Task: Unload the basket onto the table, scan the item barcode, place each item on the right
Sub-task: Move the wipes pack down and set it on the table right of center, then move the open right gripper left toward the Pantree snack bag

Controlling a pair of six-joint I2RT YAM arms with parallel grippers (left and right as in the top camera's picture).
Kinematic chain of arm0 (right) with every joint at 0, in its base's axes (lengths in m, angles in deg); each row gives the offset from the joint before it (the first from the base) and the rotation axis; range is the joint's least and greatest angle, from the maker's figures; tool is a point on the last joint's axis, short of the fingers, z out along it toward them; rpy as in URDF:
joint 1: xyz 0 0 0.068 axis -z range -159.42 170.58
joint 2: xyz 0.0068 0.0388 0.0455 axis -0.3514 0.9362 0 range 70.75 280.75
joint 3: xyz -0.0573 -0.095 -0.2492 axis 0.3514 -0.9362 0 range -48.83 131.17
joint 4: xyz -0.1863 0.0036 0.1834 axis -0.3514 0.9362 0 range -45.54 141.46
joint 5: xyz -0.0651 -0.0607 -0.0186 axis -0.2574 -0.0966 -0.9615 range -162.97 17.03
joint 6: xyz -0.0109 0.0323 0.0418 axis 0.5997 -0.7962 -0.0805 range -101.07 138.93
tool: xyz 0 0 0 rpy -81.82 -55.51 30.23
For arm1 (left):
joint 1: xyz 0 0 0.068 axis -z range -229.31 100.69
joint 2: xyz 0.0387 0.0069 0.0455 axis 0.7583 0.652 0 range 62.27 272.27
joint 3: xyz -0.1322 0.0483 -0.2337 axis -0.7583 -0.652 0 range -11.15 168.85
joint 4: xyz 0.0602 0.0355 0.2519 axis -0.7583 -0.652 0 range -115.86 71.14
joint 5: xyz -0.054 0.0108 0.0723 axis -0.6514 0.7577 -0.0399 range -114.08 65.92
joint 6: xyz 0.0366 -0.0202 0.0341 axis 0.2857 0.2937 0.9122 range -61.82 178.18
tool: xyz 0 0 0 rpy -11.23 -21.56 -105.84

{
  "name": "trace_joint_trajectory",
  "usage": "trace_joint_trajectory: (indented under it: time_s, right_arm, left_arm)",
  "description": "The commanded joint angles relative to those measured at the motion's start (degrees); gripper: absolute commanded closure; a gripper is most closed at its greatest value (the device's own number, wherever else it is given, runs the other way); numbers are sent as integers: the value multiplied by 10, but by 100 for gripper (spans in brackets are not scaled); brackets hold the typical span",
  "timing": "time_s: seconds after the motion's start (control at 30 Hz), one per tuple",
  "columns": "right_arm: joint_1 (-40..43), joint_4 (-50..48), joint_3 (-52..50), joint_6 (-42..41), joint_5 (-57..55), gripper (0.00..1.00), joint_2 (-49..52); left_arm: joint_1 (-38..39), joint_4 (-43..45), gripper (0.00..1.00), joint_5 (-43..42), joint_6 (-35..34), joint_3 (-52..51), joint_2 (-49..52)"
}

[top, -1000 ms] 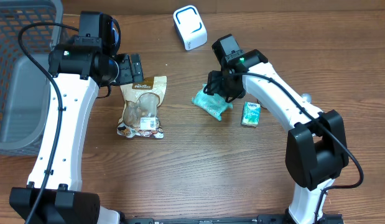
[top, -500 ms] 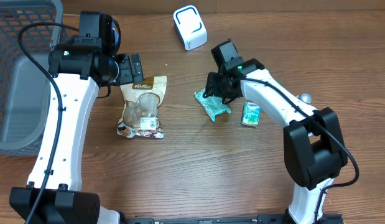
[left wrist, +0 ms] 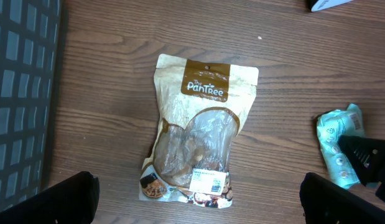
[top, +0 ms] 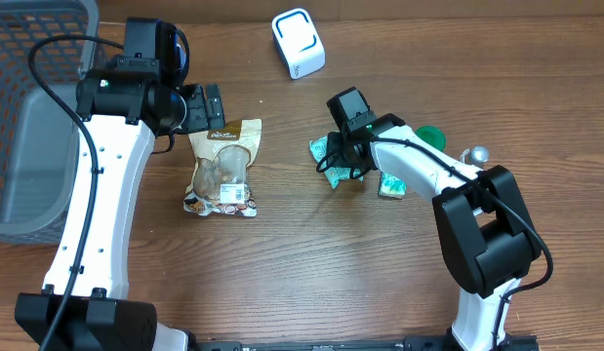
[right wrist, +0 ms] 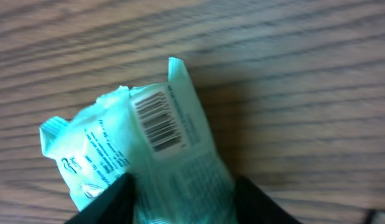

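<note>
A teal plastic packet [top: 324, 156] sits between the fingers of my right gripper [top: 342, 156], just right of the table's middle. In the right wrist view the packet [right wrist: 117, 143] shows its white barcode label [right wrist: 158, 120] facing up, and the right gripper [right wrist: 183, 202] is shut on its lower end. A white scanner [top: 298, 42] with a blue outline stands at the back. My left gripper [top: 209, 107] hovers open above a brown snack bag [left wrist: 198, 137], its black fingertips [left wrist: 64, 199] wide apart and holding nothing.
A small green box [top: 393, 180] lies right of the packet, partly under the right arm. A green round object [top: 431, 136] and a silver knob [top: 476, 154] lie behind it. A grey mesh basket [top: 28, 146] fills the left edge.
My right gripper has come down and closed further on the teal packet. The left arm has not moved.
</note>
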Motion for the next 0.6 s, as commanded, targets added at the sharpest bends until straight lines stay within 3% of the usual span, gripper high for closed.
trace_joint_trajectory:
  time_s: [0.0, 0.37, 0.57]
  right_arm:
    - [3, 23, -18, -12, -85, 56, 3]
    - [46, 68, 26, -31, -131, 55, -38]
    - [35, 82, 60, -26, 4, 50, -76]
  left_arm:
    - [2, 0, 0, -3, 5, 0, 4]
    - [2, 0, 0, -3, 5, 0, 4]
    - [2, 0, 1, -3, 5, 0, 4]
